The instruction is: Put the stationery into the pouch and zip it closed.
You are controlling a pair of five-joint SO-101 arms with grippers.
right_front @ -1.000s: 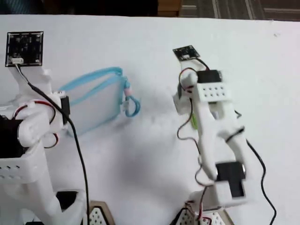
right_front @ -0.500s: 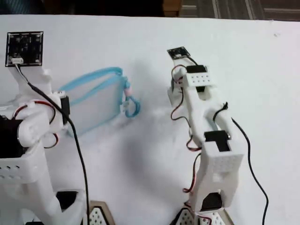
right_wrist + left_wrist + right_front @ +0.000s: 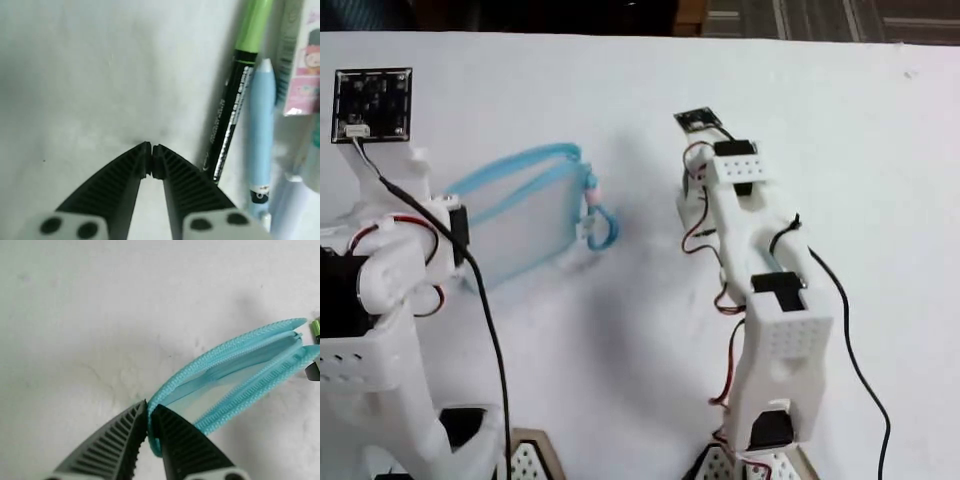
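The clear pouch (image 3: 520,222) with a light blue zipper lies at the table's left, its blue pull loop (image 3: 604,229) toward the middle. Its zipper stands open (image 3: 235,371). My left gripper (image 3: 148,424) is shut on the zipper's end corner. A green and black pen (image 3: 235,100), a light blue pen (image 3: 261,135) and a pink and white pack (image 3: 303,55) lie side by side. My right gripper (image 3: 151,156) is shut with nothing in it, just above the table beside the green and black pen. The right arm (image 3: 740,205) covers the stationery from above.
The left arm's base and cable (image 3: 380,300) fill the near left corner. A black camera board (image 3: 372,103) sits above the pouch's left end. Bare white table (image 3: 620,330) lies between the arms and behind them.
The right arm has stretched out away from its base and shifted slightly left, now covering the green pen seen earlier. The left arm and pouch have stayed still.
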